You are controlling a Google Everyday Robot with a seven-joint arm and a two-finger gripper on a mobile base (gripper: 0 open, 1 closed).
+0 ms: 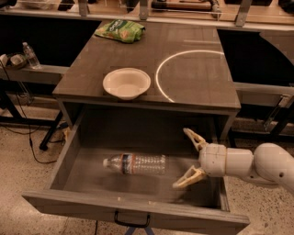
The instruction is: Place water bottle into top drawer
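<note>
floor (23, 158): pale speckled stone | tabletop (197, 98): grey wood-grain, bright ring of light (158, 80) on it | left: grey side shelf (43, 73) | behind: dark gap under wooden counter (271, 13) | gripper (180, 158): low right, jaws spread apart

Text: none legible — water bottle (135, 164) label included | gripper (181, 158) in drawer (138, 209)

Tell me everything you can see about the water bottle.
The water bottle is clear ribbed plastic with a white cap and a red, white and blue label band near the cap end. It lies on its side on the floor of the open top drawer, cap pointing left. The gripper, open, sits just right of it, not touching.
</note>
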